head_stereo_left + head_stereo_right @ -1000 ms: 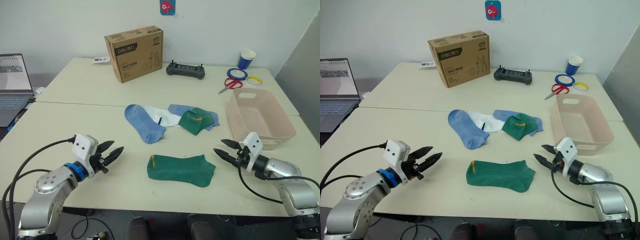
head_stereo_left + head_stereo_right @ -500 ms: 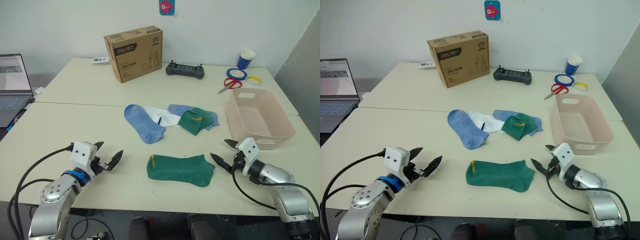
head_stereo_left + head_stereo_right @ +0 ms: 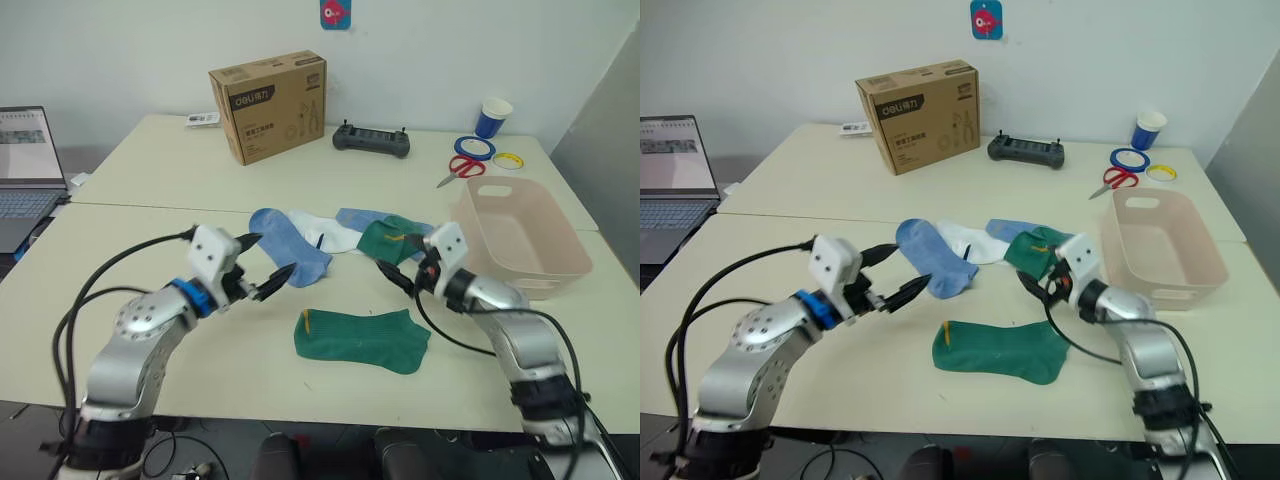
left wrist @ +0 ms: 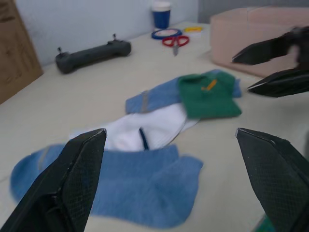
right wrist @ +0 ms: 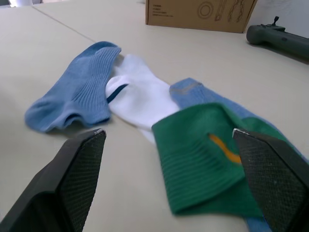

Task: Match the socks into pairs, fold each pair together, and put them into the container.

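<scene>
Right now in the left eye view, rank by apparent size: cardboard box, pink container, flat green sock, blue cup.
1. Container, though nearer the camera than the box.
2. Cardboard box, close behind it.
3. Flat green sock.
4. Blue cup, smallest and farthest.

Probably an office or lab: pale tables (image 3: 150, 170), a laptop (image 3: 25, 180) at the left edge, plain white wall (image 3: 120, 50).
</scene>
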